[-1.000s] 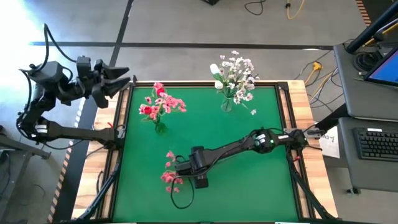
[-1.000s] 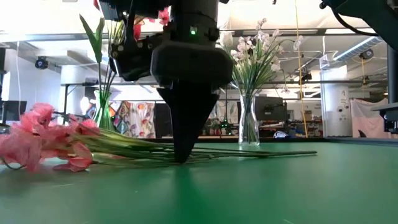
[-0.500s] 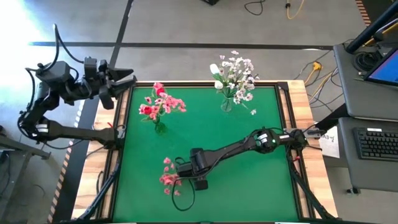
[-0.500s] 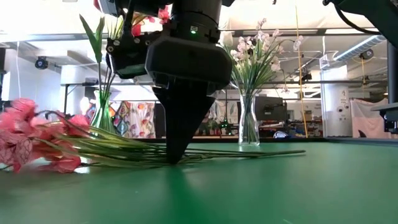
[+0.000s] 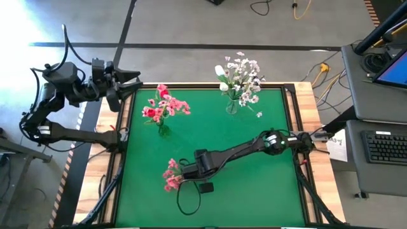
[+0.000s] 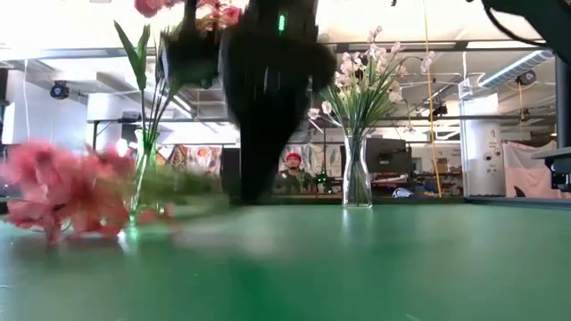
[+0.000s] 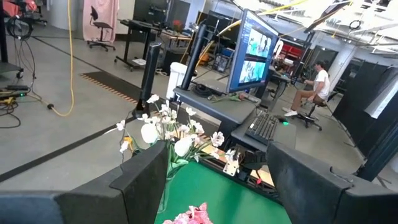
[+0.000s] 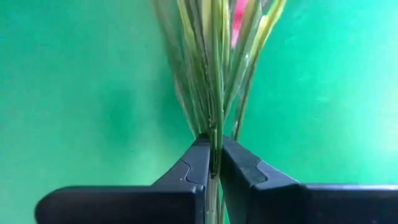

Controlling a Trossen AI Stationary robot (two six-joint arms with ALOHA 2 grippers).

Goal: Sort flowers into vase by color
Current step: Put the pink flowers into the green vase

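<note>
My right gripper (image 5: pixel 189 173) was over the middle of the green tabletop (image 5: pixel 254 197), its fingers (image 8: pixel 199 165) pinched tight on the green stems of a pink flower bunch (image 5: pixel 172 175). The blossoms stuck out past the fingertips toward the tabletop's left edge. My left gripper (image 5: pixel 127 83) hung wide apart, holding nothing, off the back left corner.

No readable text, labels, brands or numbers anywhere, monitor (image 7: pixel 254 51) upper middle of the left wrist view shows bright content too small to read, paper sheet (image 5: pixel 337 145) at right edge of the high view illegible
</note>
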